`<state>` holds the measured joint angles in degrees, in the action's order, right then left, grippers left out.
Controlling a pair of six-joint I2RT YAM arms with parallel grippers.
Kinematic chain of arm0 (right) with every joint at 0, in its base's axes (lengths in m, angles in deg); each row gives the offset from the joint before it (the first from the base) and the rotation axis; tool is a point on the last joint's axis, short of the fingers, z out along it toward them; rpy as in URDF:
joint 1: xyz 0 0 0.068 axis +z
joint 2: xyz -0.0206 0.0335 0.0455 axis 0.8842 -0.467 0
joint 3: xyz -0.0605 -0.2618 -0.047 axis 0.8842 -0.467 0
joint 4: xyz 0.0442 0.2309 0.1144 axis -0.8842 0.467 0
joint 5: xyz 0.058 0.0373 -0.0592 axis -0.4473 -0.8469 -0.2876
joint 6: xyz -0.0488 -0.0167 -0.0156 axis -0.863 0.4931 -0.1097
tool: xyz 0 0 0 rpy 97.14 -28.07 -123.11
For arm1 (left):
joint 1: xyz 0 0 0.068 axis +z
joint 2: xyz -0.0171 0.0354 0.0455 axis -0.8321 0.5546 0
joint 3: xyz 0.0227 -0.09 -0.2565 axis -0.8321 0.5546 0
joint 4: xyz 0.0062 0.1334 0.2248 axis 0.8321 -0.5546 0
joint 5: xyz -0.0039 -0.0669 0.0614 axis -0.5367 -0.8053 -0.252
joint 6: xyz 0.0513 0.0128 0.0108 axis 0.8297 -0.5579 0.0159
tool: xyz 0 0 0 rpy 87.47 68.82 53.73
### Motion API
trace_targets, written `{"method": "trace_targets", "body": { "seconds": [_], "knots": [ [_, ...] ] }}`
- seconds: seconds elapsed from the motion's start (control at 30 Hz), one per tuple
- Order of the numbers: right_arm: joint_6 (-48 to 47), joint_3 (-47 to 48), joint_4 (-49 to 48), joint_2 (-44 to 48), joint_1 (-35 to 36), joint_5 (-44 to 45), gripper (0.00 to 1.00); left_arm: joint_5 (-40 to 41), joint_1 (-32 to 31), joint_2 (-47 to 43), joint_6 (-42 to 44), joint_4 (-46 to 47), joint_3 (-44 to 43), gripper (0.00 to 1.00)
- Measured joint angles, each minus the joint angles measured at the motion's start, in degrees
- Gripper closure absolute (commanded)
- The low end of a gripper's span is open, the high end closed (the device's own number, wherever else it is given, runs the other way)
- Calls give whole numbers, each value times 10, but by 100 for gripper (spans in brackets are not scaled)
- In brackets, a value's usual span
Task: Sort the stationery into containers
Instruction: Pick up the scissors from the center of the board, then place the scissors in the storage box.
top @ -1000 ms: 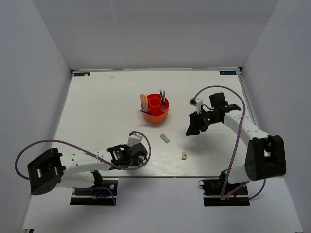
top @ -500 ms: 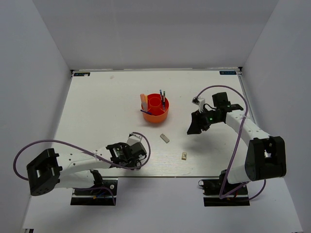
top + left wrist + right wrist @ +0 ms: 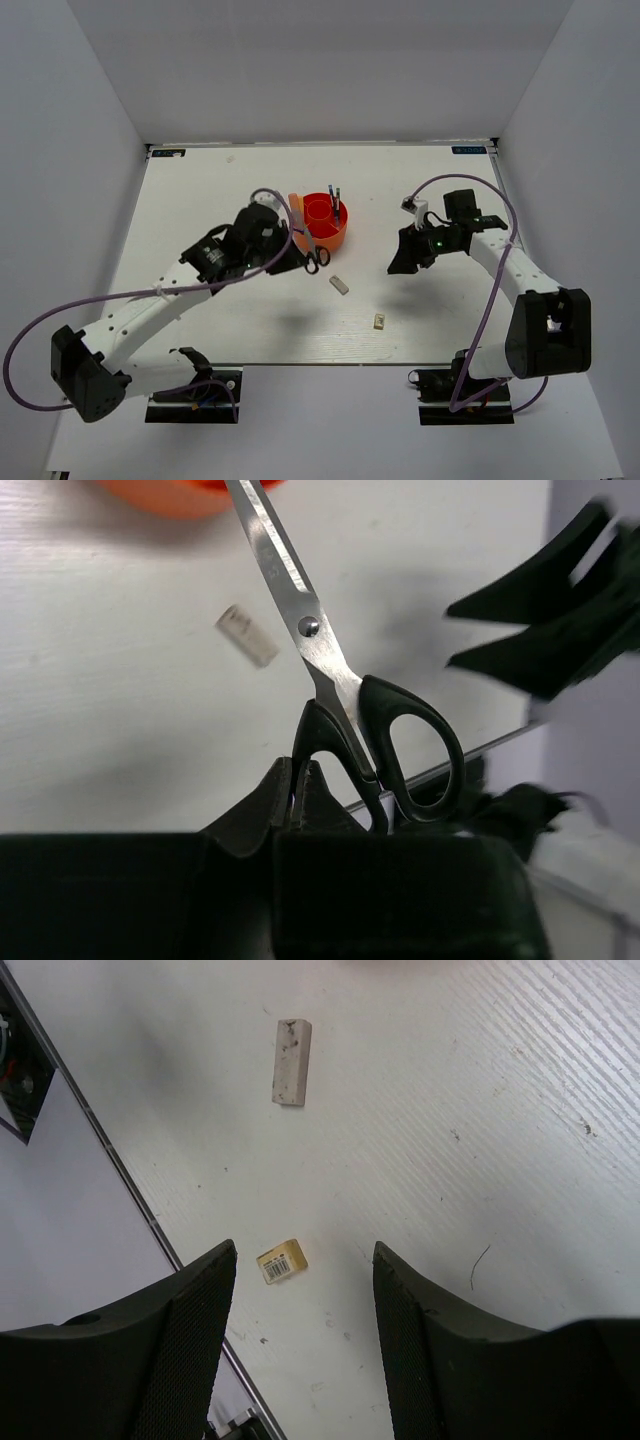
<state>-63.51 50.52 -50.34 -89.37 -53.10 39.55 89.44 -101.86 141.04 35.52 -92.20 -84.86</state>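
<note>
Here, centre-left of the top view, the left gripper (image 3: 287,256) is clamped on the scissors (image 3: 311,248) by their black handles, blades tilted along the orange tub's (image 3: 335,238) left rim. Eraser (image 3: 339,284) and cube (image 3: 379,321) lie apart on open table (image 3: 200,200) below. Centre-right, the right gripper (image 3: 303,1250) hangs with fingers spread wide.

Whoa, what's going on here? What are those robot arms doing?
They are tidying stationery into the orange tub. The left claw is shut on the black-handled scissors and holds them right beside the tub, with the blades pointing toward it. A few pens already stand inside. The right claw hangs open above the table. The whitish eraser and the tiny beige cube lie below it, not yet picked up.
</note>
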Motion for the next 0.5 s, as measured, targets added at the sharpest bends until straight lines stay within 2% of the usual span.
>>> {"method": "trace_targets", "body": {
  "seconds": [0.13, 0.27, 0.37, 0.5],
  "knots": [
    [0, 0, 0, 7, -5, -3, 40, -87, 90, 55, -63, 42, -45, 99],
    [1, 0, 0, 9, -11, -10, 40, -181, 157, 118, -157, 120, -49, 99],
    [1, 0, 0, 9, -13, -14, 40, -223, 184, 172, -230, 176, -50, 99],
    [1, -7, 0, 9, -18, -18, 40, -256, 187, 232, -310, 238, -62, 99]
  ]
}}
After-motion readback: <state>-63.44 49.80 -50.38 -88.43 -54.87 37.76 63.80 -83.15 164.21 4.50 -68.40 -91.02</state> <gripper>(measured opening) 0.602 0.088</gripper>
